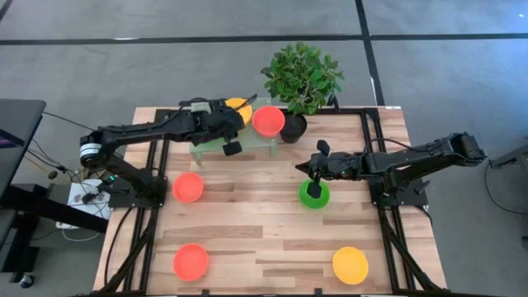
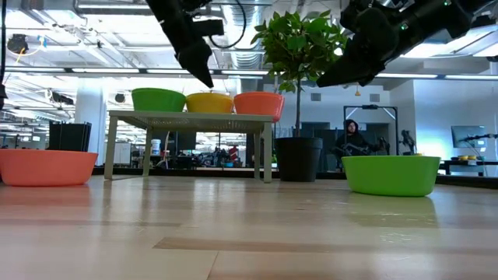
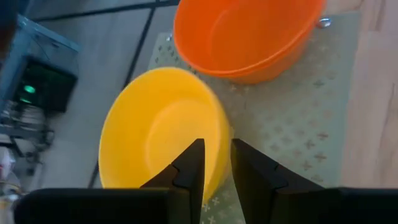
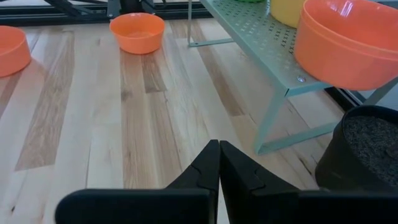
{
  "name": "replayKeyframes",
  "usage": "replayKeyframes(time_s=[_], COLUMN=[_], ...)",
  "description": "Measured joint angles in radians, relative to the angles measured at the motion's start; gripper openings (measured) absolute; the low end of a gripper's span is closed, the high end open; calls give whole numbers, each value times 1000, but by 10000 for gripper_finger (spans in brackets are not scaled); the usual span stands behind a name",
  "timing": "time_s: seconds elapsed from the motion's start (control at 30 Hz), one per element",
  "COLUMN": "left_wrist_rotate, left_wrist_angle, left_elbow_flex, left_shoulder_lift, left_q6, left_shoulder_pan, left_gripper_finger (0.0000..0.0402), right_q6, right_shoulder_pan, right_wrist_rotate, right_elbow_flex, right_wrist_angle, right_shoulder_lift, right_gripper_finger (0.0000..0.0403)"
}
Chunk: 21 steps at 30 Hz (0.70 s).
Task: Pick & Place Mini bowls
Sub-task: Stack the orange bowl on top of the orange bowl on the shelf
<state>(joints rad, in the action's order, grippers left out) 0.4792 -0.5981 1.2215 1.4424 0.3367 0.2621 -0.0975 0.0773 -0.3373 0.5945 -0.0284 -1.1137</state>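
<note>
A pale green stand [image 1: 256, 142] at the table's far side carries a green bowl [image 2: 158, 99], a yellow bowl [image 3: 155, 137] and a red-orange bowl [image 1: 268, 121], each resting on its base. My left gripper [image 3: 216, 146] is slightly open and hovers just above the yellow bowl's rim, one finger over the inside and one outside. In the low view its tip [image 2: 206, 76] is clear of the bowl. My right gripper [image 4: 219, 149] is shut and hangs above a green bowl [image 1: 313, 195] standing on the table.
Two red-orange bowls [image 1: 188, 187] [image 1: 190, 261] sit on the table's left half and a yellow bowl [image 1: 350, 265] near its right front. A black pot with a leafy plant [image 1: 299, 78] stands just right of the stand. Bare wood lies in the table's middle.
</note>
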Motion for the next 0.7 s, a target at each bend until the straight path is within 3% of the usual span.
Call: replayKeyframes(time_s=[0.17,0.37,0.57,0.7], left_wrist_rotate=[45,37,-93,-93], left_wrist_angle=[0,-11,-60,-244], left_elbow_flex=[0,0,0,-6], left_shoulder_lift=[-41,-128,-199,-197], left_q6=[-21,-188,-484,-747], left_shoulder_pan=[-101,-266,-405,-485], left_gripper_finger=[79,77,77,77], right_q6=[-1,-1,-46,-62], right_shoulder_pan=[0,0,1,7], right_wrist_rotate=[0,0,0,-1], right_elbow_flex=[0,0,0,1], right_wrist_angle=[0,0,7,31], right_shoulder_lift=[0,0,0,0], right_gripper_finger=[4,4,4,4])
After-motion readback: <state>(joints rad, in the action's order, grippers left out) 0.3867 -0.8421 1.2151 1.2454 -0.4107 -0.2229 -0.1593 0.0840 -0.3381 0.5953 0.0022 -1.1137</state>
